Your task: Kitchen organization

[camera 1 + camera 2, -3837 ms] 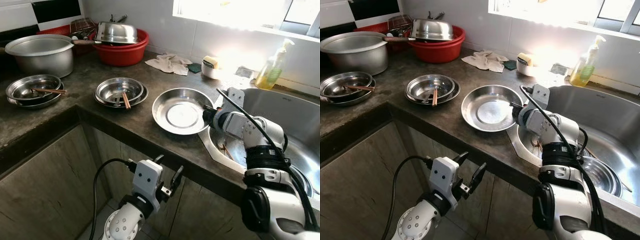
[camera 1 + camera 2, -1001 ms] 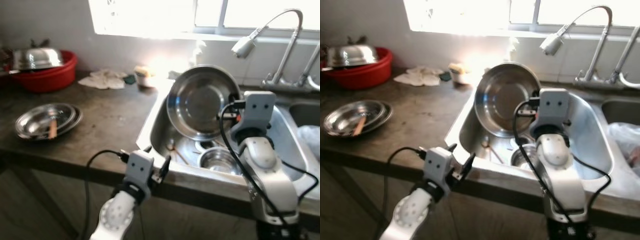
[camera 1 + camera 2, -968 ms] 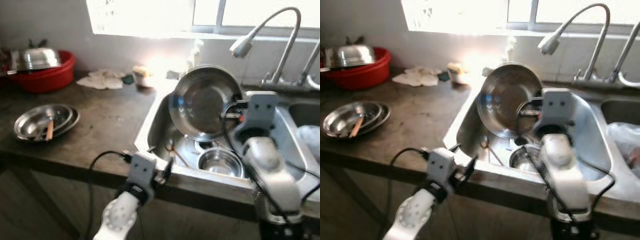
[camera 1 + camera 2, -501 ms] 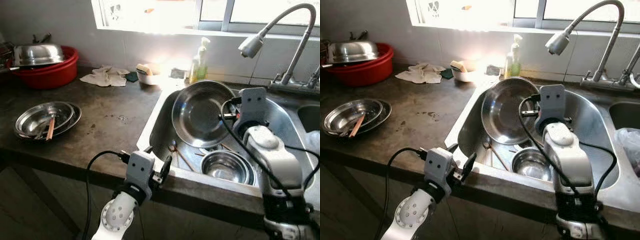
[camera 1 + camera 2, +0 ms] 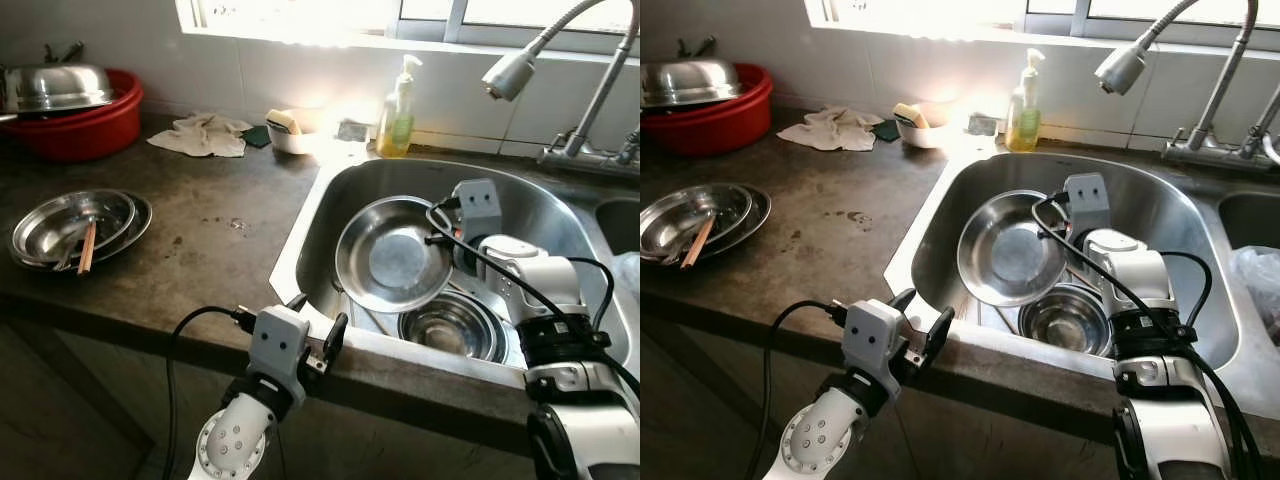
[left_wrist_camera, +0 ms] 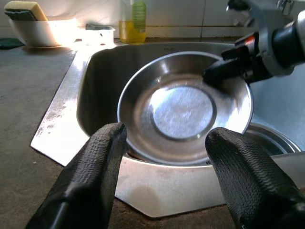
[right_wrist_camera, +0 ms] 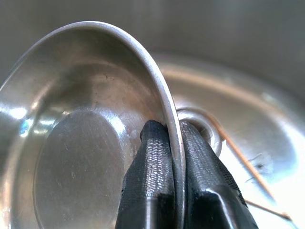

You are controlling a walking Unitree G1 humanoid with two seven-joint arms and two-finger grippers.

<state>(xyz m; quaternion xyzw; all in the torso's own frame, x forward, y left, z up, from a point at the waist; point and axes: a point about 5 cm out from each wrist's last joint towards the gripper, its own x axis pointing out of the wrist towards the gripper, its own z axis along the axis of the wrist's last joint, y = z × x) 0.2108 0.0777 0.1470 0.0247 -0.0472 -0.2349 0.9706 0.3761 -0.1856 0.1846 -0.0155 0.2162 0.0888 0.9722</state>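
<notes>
In sink [image 5: 560, 215]: shiny round plate [image 5: 392, 254], tilted.

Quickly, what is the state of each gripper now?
Left gripper: open, holding nothing.
Right gripper: shut on the steel plate rim, over the sink.

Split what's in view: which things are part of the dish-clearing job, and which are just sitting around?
In the job:
- steel plate, held by its rim in the right gripper over the sink
- steel bowl in the sink
- stacked plates with chopsticks on the counter

Lying about:
- soap bottle
- rag
- sponge dish
- red basin
</notes>
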